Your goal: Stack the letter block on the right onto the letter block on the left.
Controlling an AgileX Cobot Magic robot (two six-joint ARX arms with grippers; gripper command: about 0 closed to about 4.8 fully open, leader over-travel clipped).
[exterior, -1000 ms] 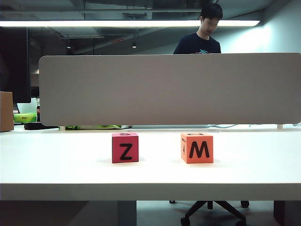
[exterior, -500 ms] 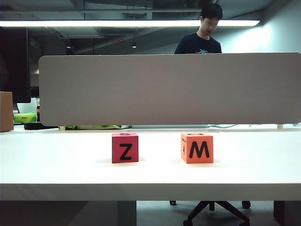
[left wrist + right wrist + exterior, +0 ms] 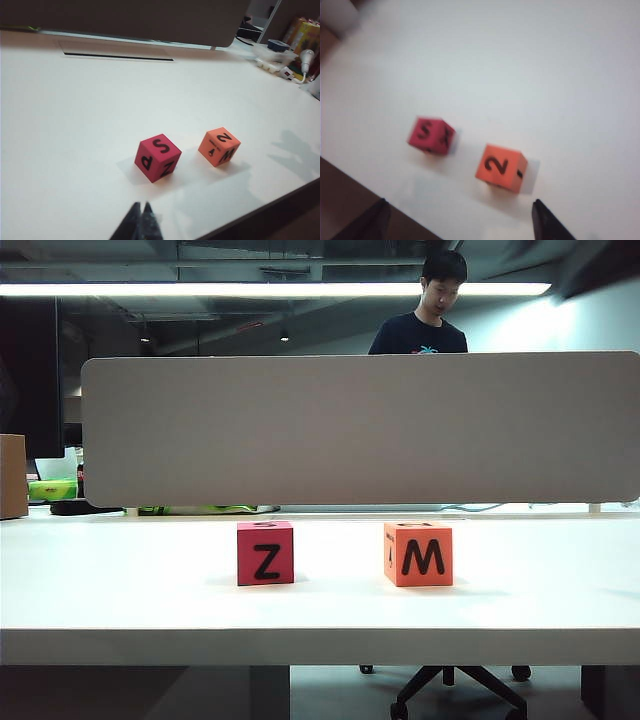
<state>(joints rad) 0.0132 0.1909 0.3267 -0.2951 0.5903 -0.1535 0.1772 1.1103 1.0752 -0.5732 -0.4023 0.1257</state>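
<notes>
Opening approach: both blocks lie untouched on the white table (image 3: 120, 590), nothing stacked yet.

Taking the orange M block (image 3: 418, 554) as landmark: high and well to its right hangs the right gripper (image 3: 460, 220), jaws wide and empty, while the left gripper (image 3: 140, 225), tips pressed together and empty, waits nearer the table edge. Beside the landmark, apart from it, sits the red Z block (image 3: 266, 553). Next, I judge, the right gripper must drop astride the M block.

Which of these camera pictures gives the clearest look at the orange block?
The exterior view: the orange block faces it squarely and sharply, its M plain to read. The left wrist view shows it smaller, corner-on, with a 2 on top. The right wrist view shows it from above, blurred, beyond the open right gripper fingers.
</notes>
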